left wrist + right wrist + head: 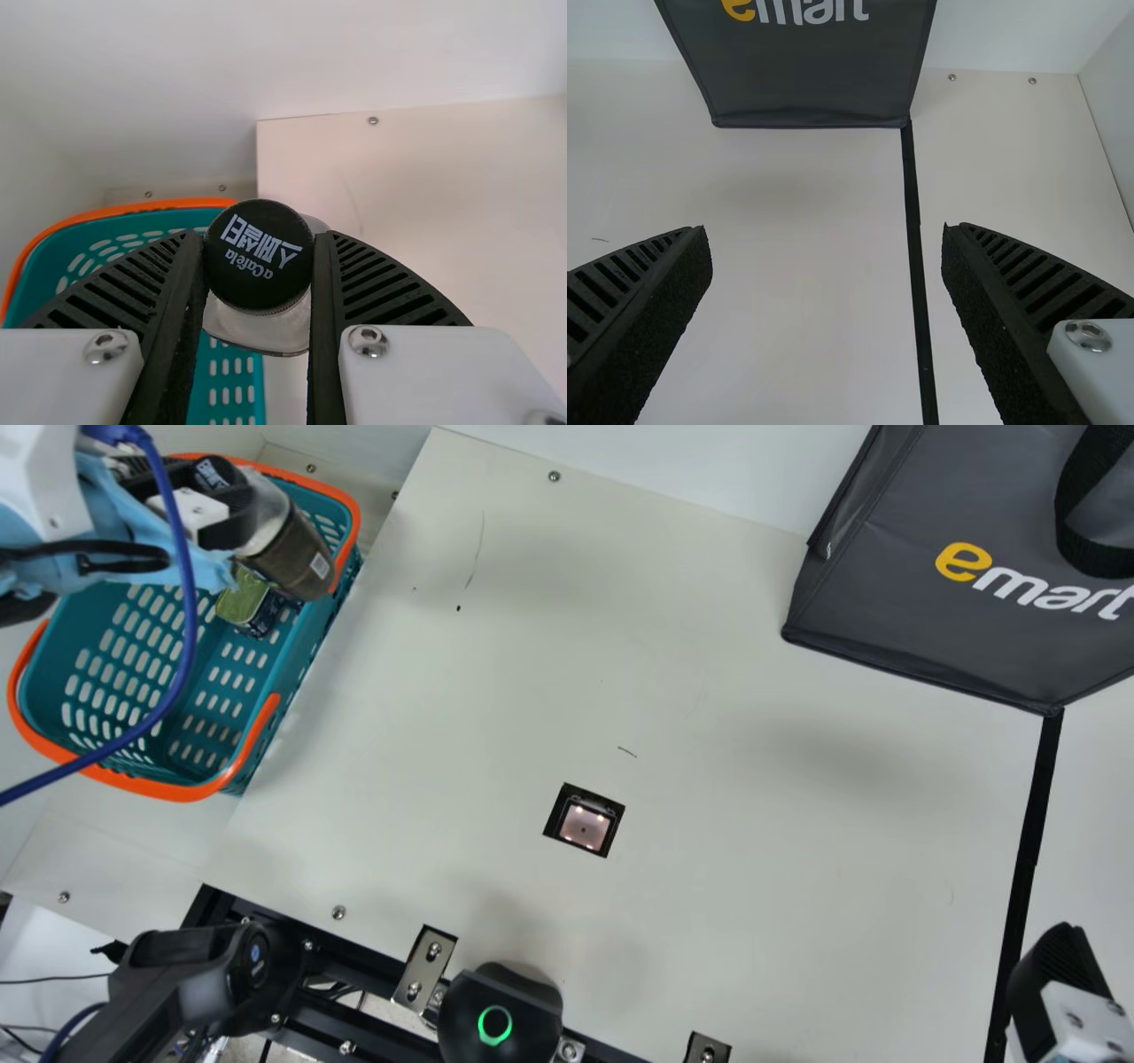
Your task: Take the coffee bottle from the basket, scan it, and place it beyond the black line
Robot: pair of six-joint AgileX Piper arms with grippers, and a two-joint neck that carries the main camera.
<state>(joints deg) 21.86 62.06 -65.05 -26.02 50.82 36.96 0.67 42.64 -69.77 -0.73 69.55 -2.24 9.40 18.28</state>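
My left gripper (235, 509) is shut on the coffee bottle (297, 553), a dark brown bottle held tilted above the basket's far right part. In the left wrist view the bottle's black cap (259, 255) sits between the two fingers of my left gripper (259, 266). The teal basket (306, 633) has an orange rim and stands at the far left. My right gripper (1059, 992) is at the lower right by the black line (1028, 850); in the right wrist view my right gripper (826, 257) is open with nothing between its fingers.
A scanner window (585, 824) is set into the middle of the table (709, 646). A dark grey bag (904, 629) stands at the back right. Inside the basket lies a green-topped package (245, 602). A blue cable (188, 629) hangs across the basket.
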